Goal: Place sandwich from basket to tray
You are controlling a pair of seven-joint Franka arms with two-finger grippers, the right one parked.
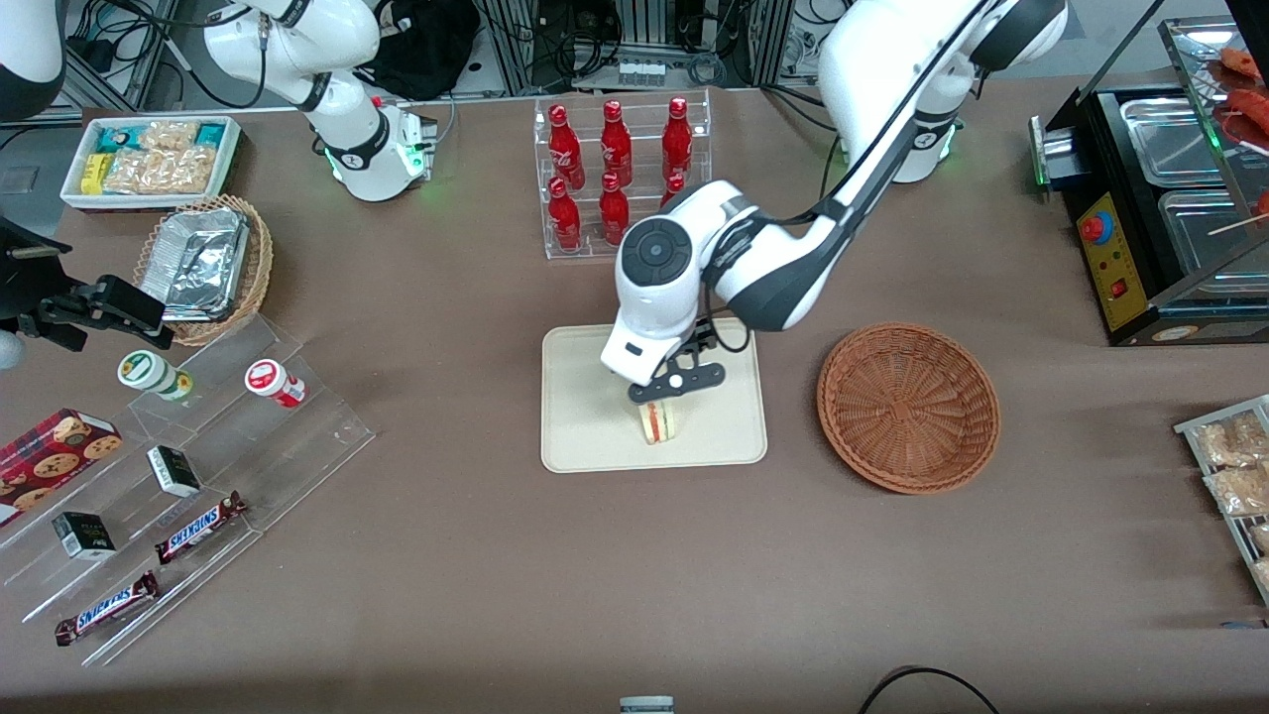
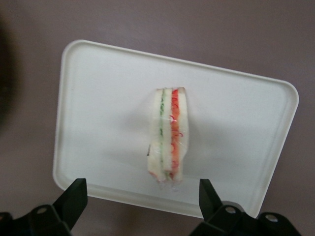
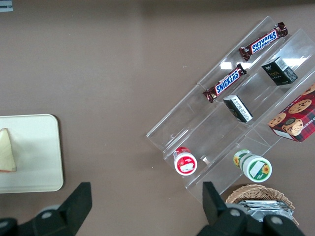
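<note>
The sandwich [image 1: 660,421] stood on its edge on the cream tray [image 1: 585,407], its green and red filling stripes showing between pale bread slices in the left wrist view [image 2: 170,135]. It sat about the middle of the tray, apart from the rim. Directly above it hovered the gripper [image 1: 662,395], and the wrist view showed its two black fingers [image 2: 74,199] spread wide, one on each side of the sandwich with clear gaps and no contact, so the jaws were open and held nothing. Beside the tray, toward the working arm's end of the table, lay the round reddish-brown wicker basket [image 1: 908,405], with nothing in it, apart from the tray. Farther from the front camera than the tray stood a clear rack of red bottles [image 1: 615,169]. Toward the parked arm's end of the table from the tray were stepped acrylic shelves [image 1: 188,476] carrying Snickers bars [image 1: 198,528], small dark boxes, a cookie box [image 1: 55,451] and two small cups, and farther from the camera a lighter wicker basket of foil containers [image 1: 203,266].
</note>
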